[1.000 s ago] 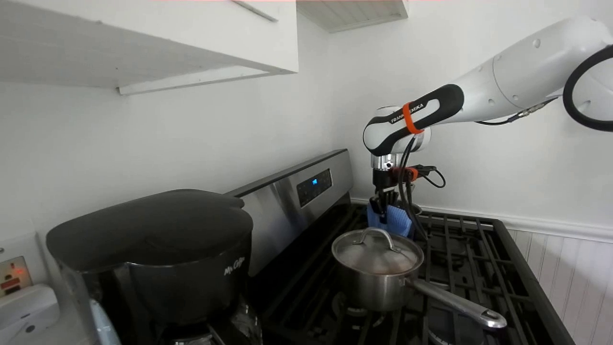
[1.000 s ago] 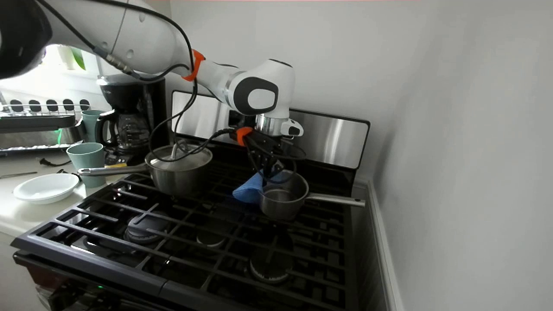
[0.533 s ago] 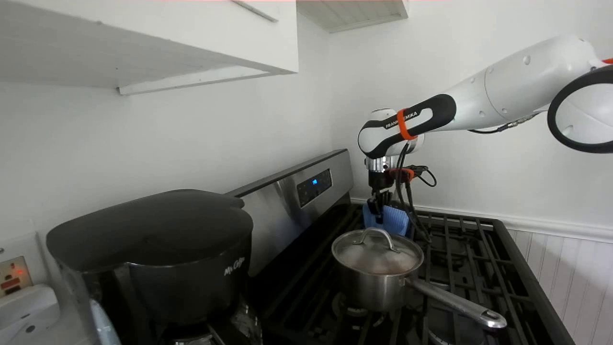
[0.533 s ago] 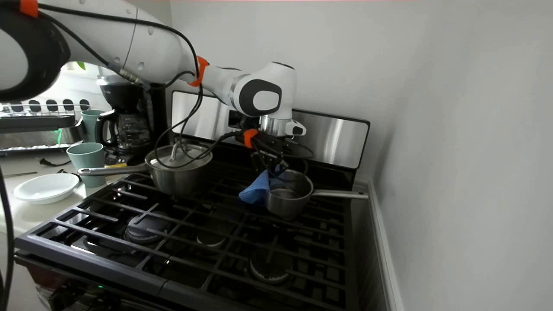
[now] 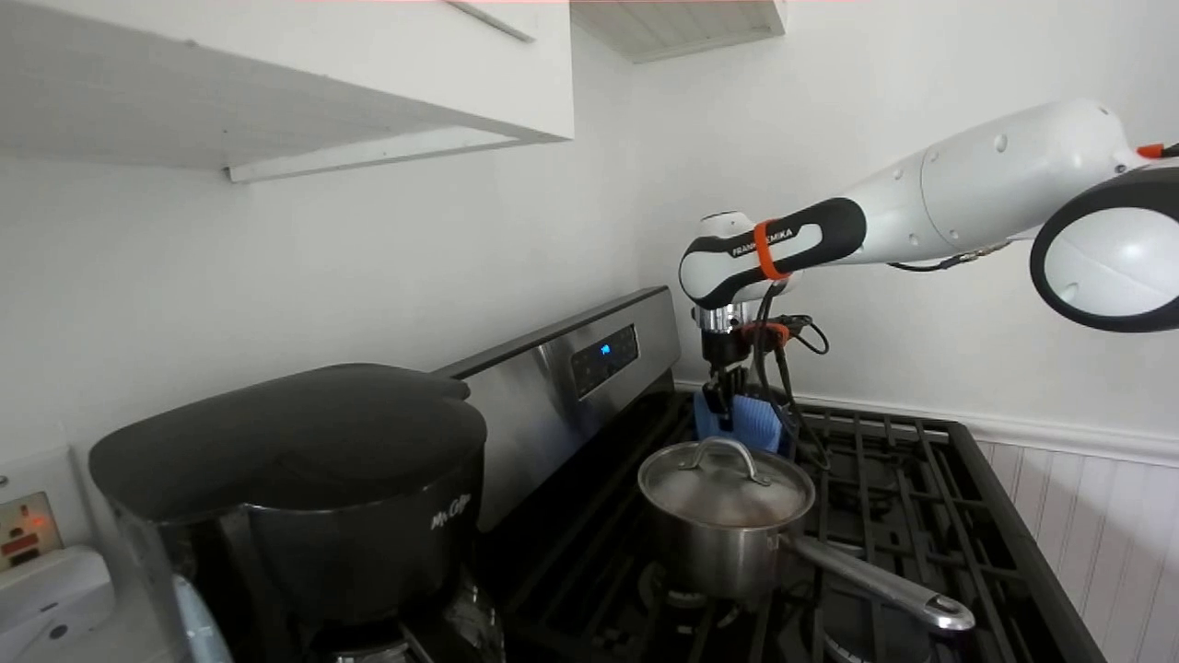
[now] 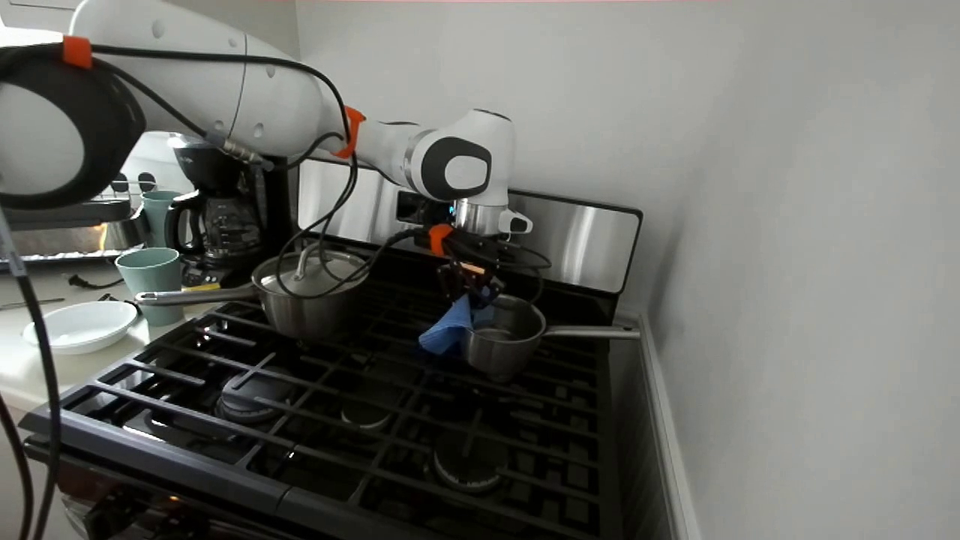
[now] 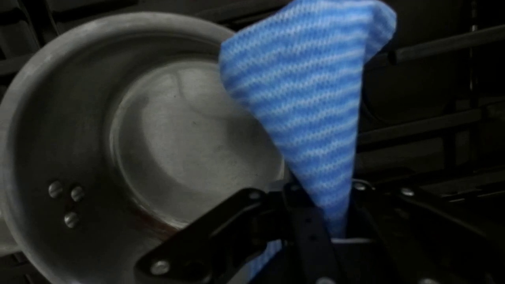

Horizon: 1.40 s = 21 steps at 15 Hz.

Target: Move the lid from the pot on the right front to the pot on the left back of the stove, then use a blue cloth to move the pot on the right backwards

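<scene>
Blue cloth [image 7: 311,98] hangs pinched in the closed gripper [image 7: 327,189], at the pot's [image 6: 501,351] rim.

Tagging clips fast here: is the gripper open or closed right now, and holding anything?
Gripper: closed, holding the blue cloth.

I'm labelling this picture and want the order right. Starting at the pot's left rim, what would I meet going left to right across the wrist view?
Pot's left rim → rivets inside the pot → pot's bottom → blue cloth → stove grate bar to the cloth's right.
</scene>
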Motion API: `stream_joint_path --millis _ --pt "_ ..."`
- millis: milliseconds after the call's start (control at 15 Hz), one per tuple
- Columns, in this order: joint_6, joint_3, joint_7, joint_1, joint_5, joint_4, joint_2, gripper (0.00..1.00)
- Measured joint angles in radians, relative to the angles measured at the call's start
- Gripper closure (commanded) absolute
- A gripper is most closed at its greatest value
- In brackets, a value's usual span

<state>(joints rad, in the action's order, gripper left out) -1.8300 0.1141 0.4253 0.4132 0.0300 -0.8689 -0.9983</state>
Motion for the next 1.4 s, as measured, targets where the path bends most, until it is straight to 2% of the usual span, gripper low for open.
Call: stream_joint_path --millis 467,600,1067,1400 --pt "0.0 0.007 0.019 0.006 -0.005 0.073 -0.04 0.03" --pt "0.002 0.007 0.019 0.01 -0.005 0.09 -0.04 0.0" --pt "0.045 0.007 0.017 0.031 -0.002 0.146 -0.01 0.0" --pt "0.026 0.008 -0.046 0.046 0.0 0.146 0.057 0.0"
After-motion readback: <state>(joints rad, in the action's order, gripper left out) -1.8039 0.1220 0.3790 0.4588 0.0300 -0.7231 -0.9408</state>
